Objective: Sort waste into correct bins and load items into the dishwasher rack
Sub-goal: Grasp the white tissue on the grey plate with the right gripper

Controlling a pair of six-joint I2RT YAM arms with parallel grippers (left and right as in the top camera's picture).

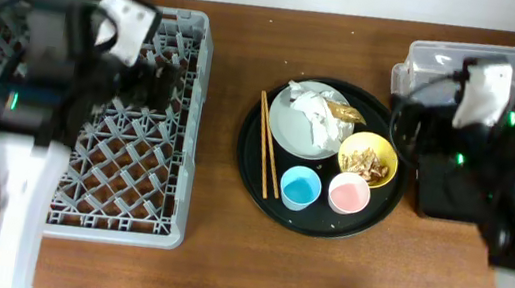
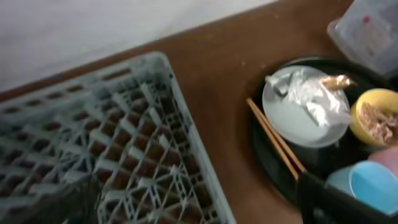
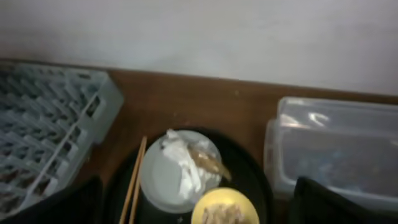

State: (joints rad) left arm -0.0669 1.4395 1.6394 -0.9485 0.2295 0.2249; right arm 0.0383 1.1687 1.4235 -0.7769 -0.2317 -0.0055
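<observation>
the brown bench (image 1: pixel 208 279) carries everything. the dishwasher rack (image 1: pixel 130 187), a stiff grey crate of upright pegs, fills the left side, and no dishes show in it. the left hand (image 2: pixel 199 186) hangs over its far right corner, fingers spread wide, holding nothing. the round black tray (image 1: pixel 254 186) sits mid-bench with all the dishes and waste on it. at the right, the clear tub (image 1: pixel 430 62) lies at the far edge with the black bin (image 1: pixel 437 195) just nearer. the right hand (image 3: pixel 196 186) hangs near them, likewise wide open and empty, and its arm hides much of the black bin from overhead.

the plate (image 1: pixel 289 133) looks rigid, smooth and probably slippery. lying flat, it offers only its rim, and it should be cleared first. the blue cup (image 1: pixel 300 187) and pink cup (image 1: pixel 349 192) stand upright, close side by side, and look light and hard. each is best pinched by one wall over the lip, on the side away from its neighbour. the yellow bowl (image 1: pixel 368 160) would take the same grip, but tilting it spills its load. the chopsticks (image 1: pixel 269 151) lie just left of the plate and crowd that rim. the tissue (image 1: pixel 314 114) is soft and near weightless, so its crumpled peak can be grabbed anywhere. the wrapper (image 1: pixel 348 111), thin and crinkly, rests against the tissue, so a careless pinch may take both. the food scraps (image 1: pixel 366 162) in the bowl are loose crumbs, likely better tipped out than pinched.
</observation>
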